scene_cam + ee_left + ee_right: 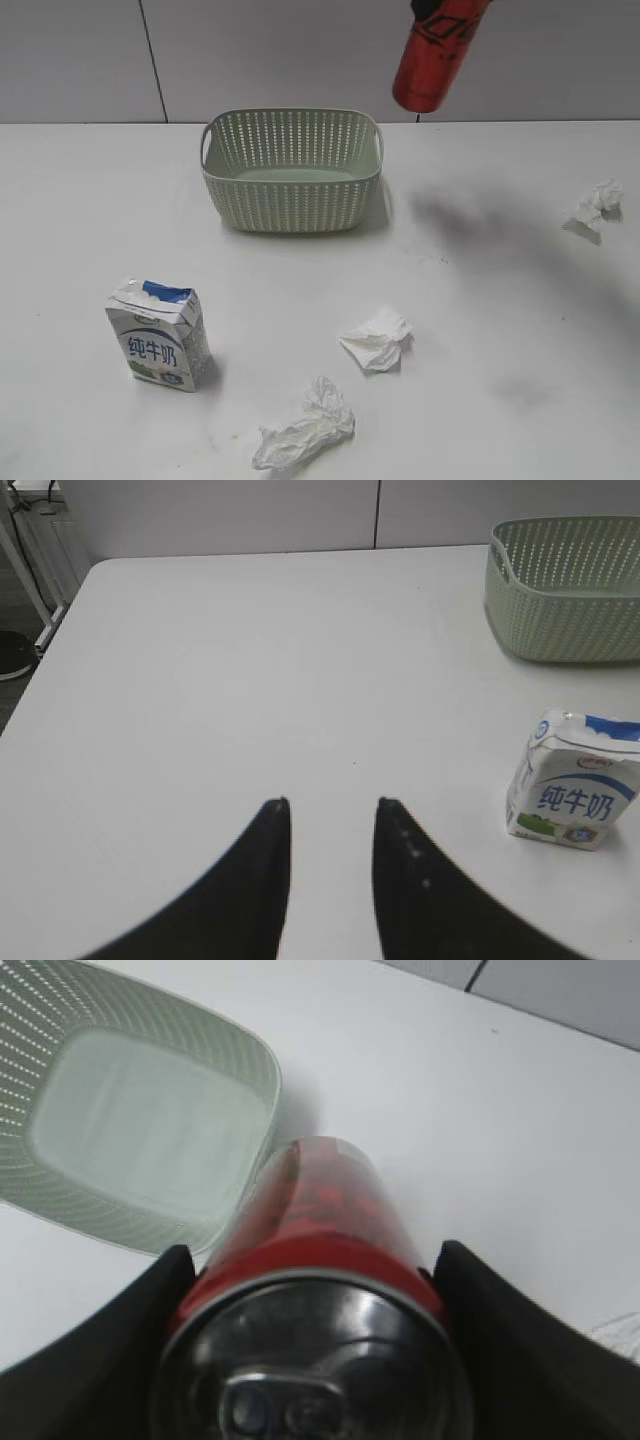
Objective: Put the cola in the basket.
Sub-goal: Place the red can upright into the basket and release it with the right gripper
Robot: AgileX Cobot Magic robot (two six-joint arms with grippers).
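Observation:
The cola (437,55) is a slim red can with black lettering, held tilted in the air above and to the right of the basket (291,168). My right gripper (312,1270) is shut on the cola (320,1220), its silver top close to the camera; the gripper's body is out of frame in the exterior view. The pale green perforated basket (140,1130) lies empty below and to the left of the can. The basket also shows at the top right of the left wrist view (565,585). My left gripper (330,805) is open and empty over bare table.
A white-and-blue milk carton (158,333) stands at the front left, also in the left wrist view (572,793). Crumpled tissues lie at the front centre (378,340), lower front (303,428) and far right (597,205). The table's left edge (45,660) is near.

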